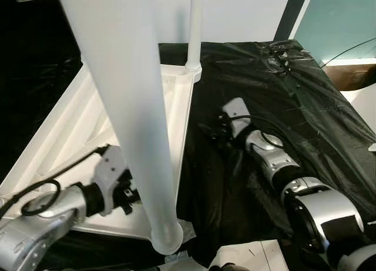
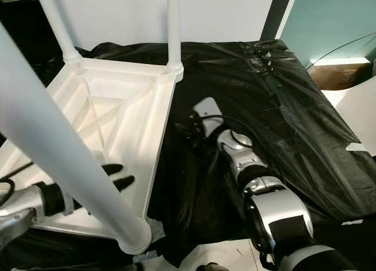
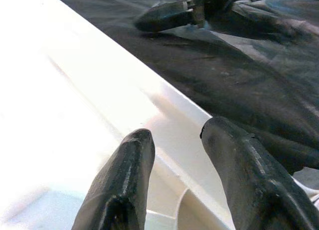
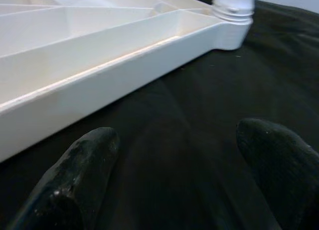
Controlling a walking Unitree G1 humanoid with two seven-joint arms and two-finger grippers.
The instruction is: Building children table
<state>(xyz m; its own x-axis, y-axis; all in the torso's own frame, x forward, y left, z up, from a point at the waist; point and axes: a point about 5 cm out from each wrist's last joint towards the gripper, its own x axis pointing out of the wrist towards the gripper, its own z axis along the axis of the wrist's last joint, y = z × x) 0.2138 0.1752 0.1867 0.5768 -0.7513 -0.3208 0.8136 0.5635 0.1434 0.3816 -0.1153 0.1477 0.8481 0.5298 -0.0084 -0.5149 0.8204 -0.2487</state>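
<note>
Your left gripper (image 2: 117, 176), lower left, hovers fingers spread and empty over the upturned white tabletop (image 2: 111, 112), likely to steady it. Mid-frame, your right gripper (image 4: 174, 175) moves open just above the black sheet (image 2: 282, 106). Legs (image 2: 173, 24) stand upper left.

No readable text, label, brand or number on anything here (all surfaces plain).

One upturned tabletop (image 2: 111, 115), three legs (image 2: 173, 30), one black sheet (image 2: 282, 112).
</note>
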